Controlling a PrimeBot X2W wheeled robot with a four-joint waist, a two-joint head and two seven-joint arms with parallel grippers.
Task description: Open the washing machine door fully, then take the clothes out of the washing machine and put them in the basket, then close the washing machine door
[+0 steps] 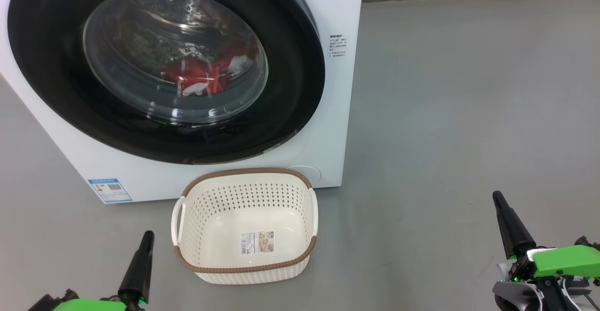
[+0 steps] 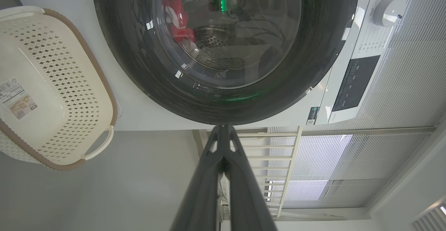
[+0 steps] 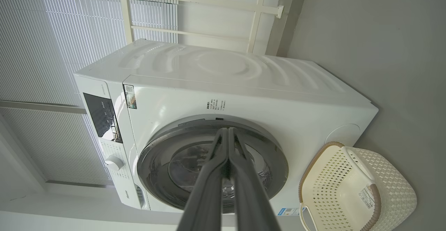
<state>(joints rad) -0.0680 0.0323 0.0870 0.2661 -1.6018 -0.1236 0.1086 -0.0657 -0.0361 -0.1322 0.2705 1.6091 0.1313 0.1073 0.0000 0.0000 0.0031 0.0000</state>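
Both claws are pressed together, empty. The washing machine door [image 1: 56, 81] lies ahead and left, the clothes [image 1: 197, 76] behind its glass. The left claw [image 1: 147, 237] sits nearer, below it; the right claw [image 1: 497, 197] is well apart.

Head looks down; both wrists face the washing machine [image 3: 216, 67].

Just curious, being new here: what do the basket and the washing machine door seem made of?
The basket looks like matte cream moulded plastic, given its regular punched holes, with a brown woven-look rim. The washing machine door seems glossy black plastic, which mirrors light, around a clear bowl, probably glass.
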